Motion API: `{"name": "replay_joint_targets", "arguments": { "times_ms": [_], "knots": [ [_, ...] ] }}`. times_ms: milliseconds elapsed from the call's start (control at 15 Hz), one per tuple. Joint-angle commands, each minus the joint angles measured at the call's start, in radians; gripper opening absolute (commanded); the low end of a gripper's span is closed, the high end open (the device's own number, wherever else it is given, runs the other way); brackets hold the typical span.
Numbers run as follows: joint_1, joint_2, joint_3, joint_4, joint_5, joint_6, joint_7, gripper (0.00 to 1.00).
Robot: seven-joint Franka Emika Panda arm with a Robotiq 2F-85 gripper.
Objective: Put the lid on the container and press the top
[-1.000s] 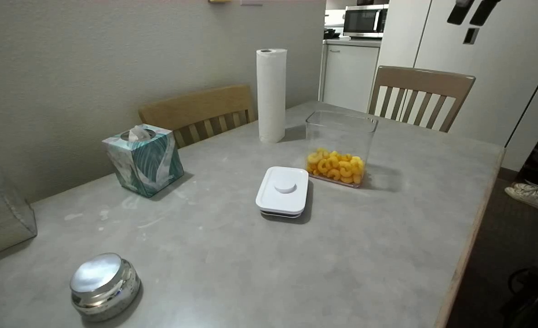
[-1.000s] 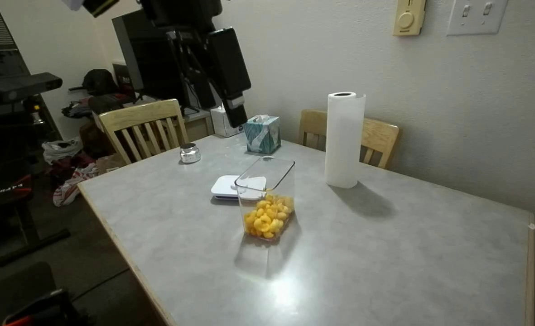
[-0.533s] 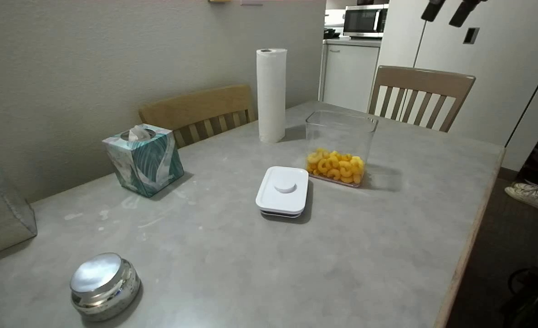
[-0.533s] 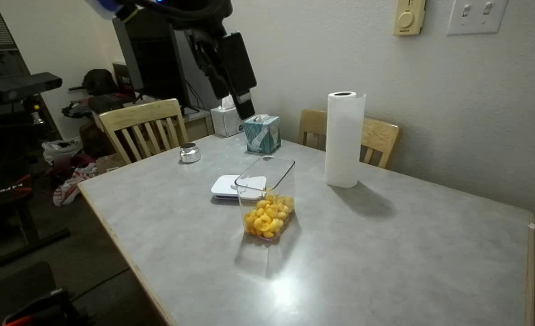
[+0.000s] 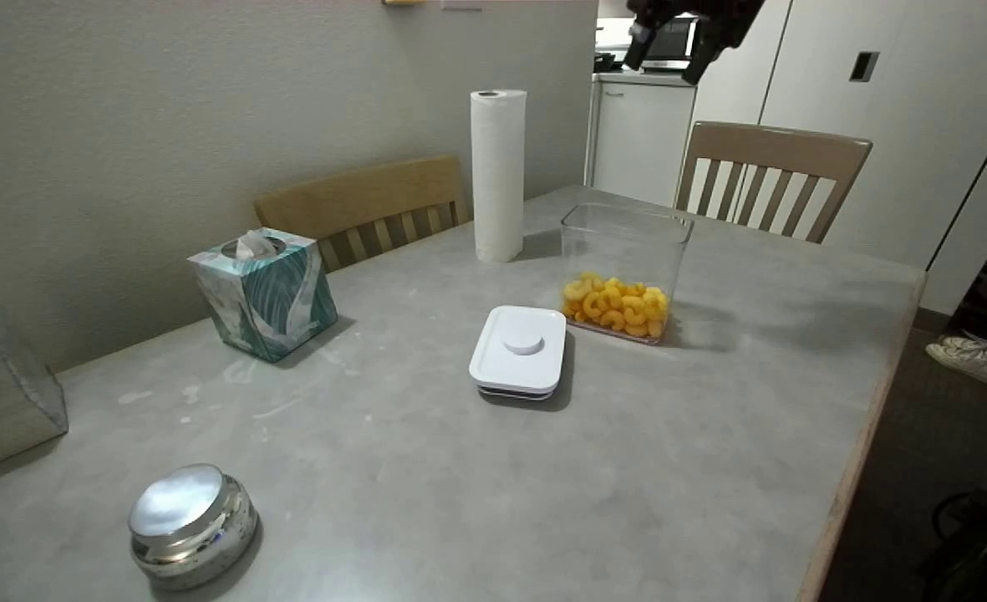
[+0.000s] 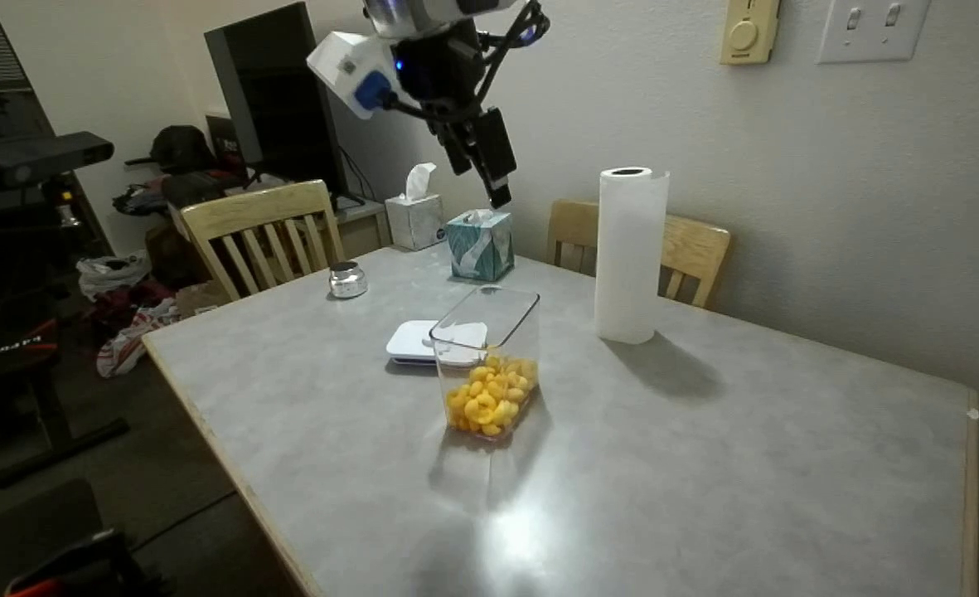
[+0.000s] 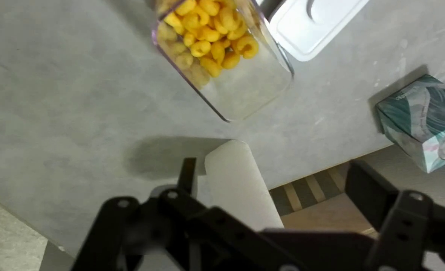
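Observation:
The lid [image 5: 514, 368] is a flat white rounded square lying on the table beside the container, with its round push-button, the top [image 5: 523, 339], facing up. The lid also shows in an exterior view [image 6: 411, 342] and in the wrist view [image 7: 301, 34]. The container [image 5: 618, 313] is a clear, uncovered tub with yellow-orange pieces at its bottom. It stands upright and also shows in an exterior view [image 6: 489, 398] and in the wrist view [image 7: 252, 88]. My gripper [image 5: 662, 70] is open and empty, high above the table, apart from both. Its fingers [image 7: 371, 188] are spread wide in the wrist view.
A tall paper towel roll [image 5: 498, 176] stands behind the container; it appears below my fingers in the wrist view. A teal tissue box [image 5: 267, 293], a shiny metal jar [image 5: 192, 527] and a grey tissue box [image 5: 8, 393] stand on the table. Chairs [image 6: 257, 236] border it.
My gripper has come further into both exterior views, and more of the arm shows. A shadow now falls on the table. The lid and the container have not moved.

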Motion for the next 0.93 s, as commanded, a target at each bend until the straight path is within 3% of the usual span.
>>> {"name": "replay_joint_targets", "arguments": {
  "times_ms": [0, 333, 400, 533, 867],
  "knots": [
    [-0.01, 0.034, 0.027, 0.032, 0.007, 0.002, 0.002, 1.0],
    [-0.009, 0.084, 0.034, 0.081, 0.01, 0.004, 0.004, 1.0],
    [-0.016, 0.084, 0.046, 0.091, 0.06, -0.081, -0.12, 1.0],
    [-0.015, 0.109, 0.049, 0.105, 0.063, -0.12, -0.145, 1.0],
    [0.03, 0.231, 0.059, 0.233, -0.006, -0.11, 0.299, 1.0]
  ]
}}
